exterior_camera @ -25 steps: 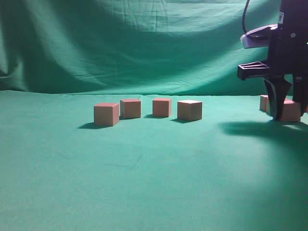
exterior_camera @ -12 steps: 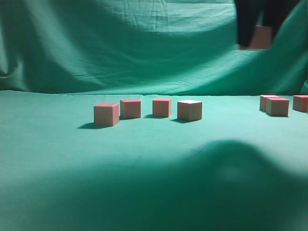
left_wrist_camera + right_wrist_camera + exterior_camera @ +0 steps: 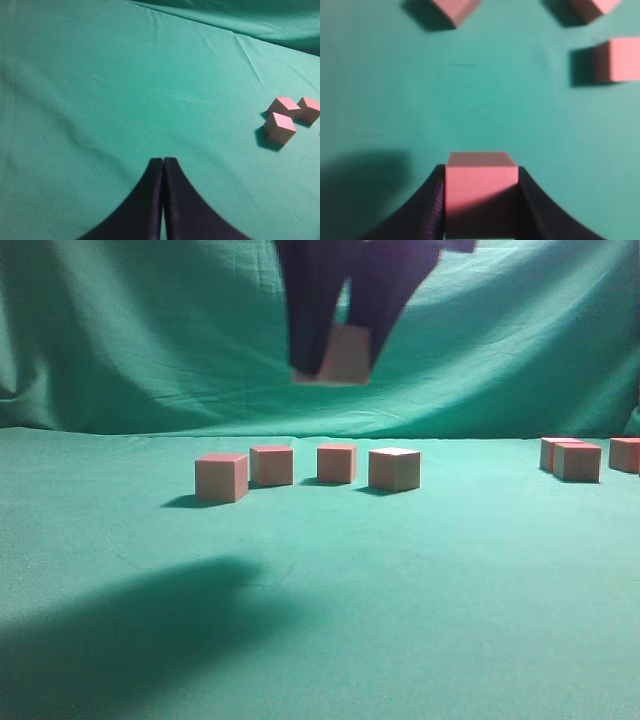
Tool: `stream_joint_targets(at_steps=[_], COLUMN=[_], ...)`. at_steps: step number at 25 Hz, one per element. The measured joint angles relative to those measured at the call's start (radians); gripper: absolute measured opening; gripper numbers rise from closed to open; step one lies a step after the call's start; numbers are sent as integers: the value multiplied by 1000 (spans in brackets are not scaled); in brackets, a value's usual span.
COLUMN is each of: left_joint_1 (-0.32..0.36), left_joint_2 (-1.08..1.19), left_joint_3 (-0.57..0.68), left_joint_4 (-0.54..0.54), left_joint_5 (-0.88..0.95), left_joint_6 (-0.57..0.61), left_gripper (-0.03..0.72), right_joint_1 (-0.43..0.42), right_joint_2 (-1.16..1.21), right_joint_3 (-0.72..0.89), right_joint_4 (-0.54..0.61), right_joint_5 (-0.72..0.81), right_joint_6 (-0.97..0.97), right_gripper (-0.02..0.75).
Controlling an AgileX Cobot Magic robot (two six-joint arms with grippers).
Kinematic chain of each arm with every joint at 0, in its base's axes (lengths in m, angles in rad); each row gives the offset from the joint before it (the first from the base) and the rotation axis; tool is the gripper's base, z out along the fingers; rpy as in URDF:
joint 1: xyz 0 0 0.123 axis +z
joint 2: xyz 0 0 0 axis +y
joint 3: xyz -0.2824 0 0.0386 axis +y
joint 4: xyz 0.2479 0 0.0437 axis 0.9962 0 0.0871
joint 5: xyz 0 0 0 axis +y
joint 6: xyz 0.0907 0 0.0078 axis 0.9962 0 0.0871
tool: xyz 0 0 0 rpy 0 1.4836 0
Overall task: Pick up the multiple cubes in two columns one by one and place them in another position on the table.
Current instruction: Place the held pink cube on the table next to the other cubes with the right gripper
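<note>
Exterior view: right gripper [image 3: 335,365] and its cube [image 3: 345,355] motion-blurred, arm cut off at 12 o'clock; rightmost cube [image 3: 627,454] cropped at 3 o'clock. Right wrist view: two cubes [image 3: 454,7] [image 3: 594,7] cropped at 12 o'clock. Left wrist view: left gripper [image 3: 163,165] base cut at 6 o'clock.

- One small matte pinkish-tan cube [image 3: 345,355] hangs high above the green cloth-covered table [image 3: 300,580].
- Four identical cubes [image 3: 307,468] sit upright in a row mid-table.
- More cubes [image 3: 580,458] cluster far right.

You have open table [image 3: 330,590] in front; four cubes [image 3: 308,468] block mid-table, three more [image 3: 590,457] far right
</note>
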Motion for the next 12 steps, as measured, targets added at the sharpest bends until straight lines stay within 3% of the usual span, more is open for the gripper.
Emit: stream_joint_targets(at_steps=[12], left_joint_1=[0], left_joint_2=[0], left_joint_3=[0], left_joint_4=[0], left_joint_5=[0], left_joint_6=[0], left_gripper=[0], right_joint_1=[23], right_joint_2=[262], right_joint_3=[-258], right_joint_4=[-5], right_joint_5=[65], right_joint_6=[-31], right_gripper=[282])
